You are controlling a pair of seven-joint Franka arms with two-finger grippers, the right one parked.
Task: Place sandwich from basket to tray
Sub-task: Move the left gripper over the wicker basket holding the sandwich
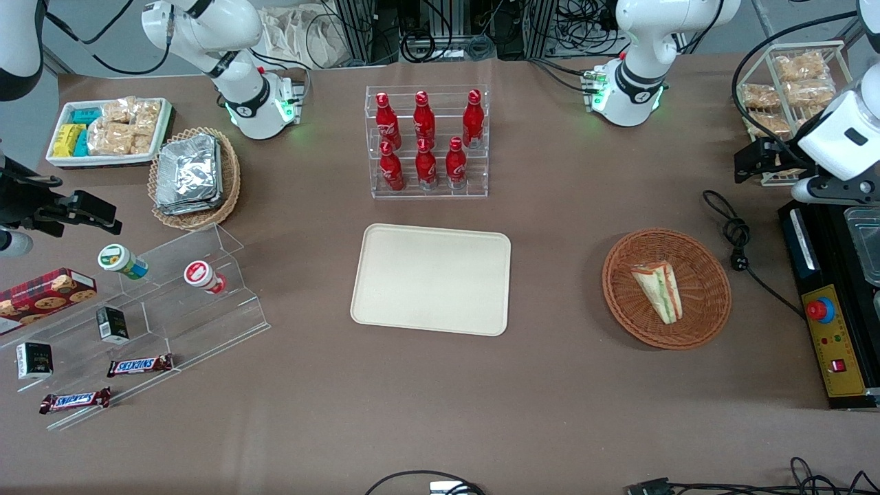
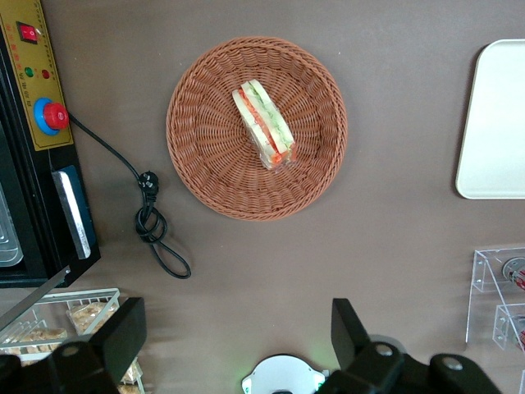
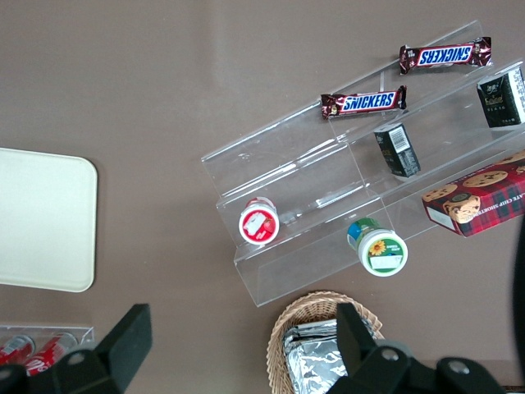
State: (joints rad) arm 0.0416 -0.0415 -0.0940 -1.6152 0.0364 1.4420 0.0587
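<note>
One sandwich (image 1: 658, 291) lay in the basket (image 1: 708, 258), a wrapped wedge of white bread with green and orange filling resting on the weave near the middle. The basket sat on the brown tabletop (image 1: 550, 399) toward the working arm's end, well apart from the tray (image 1: 432, 278), which lay bare at the centre, nearer the front camera than a clear rack of red bottles (image 1: 426, 141). The left arm's pincer (image 2: 238, 345) hung released above the tabletop, its two black fingers (image 2: 123, 332) spread wide and grasping nothing, off to one side of the basket and clear of it. A black cable (image 1: 737, 237) coiled on the tabletop between the basket and a black control box (image 1: 828, 323) with a red button.
</note>
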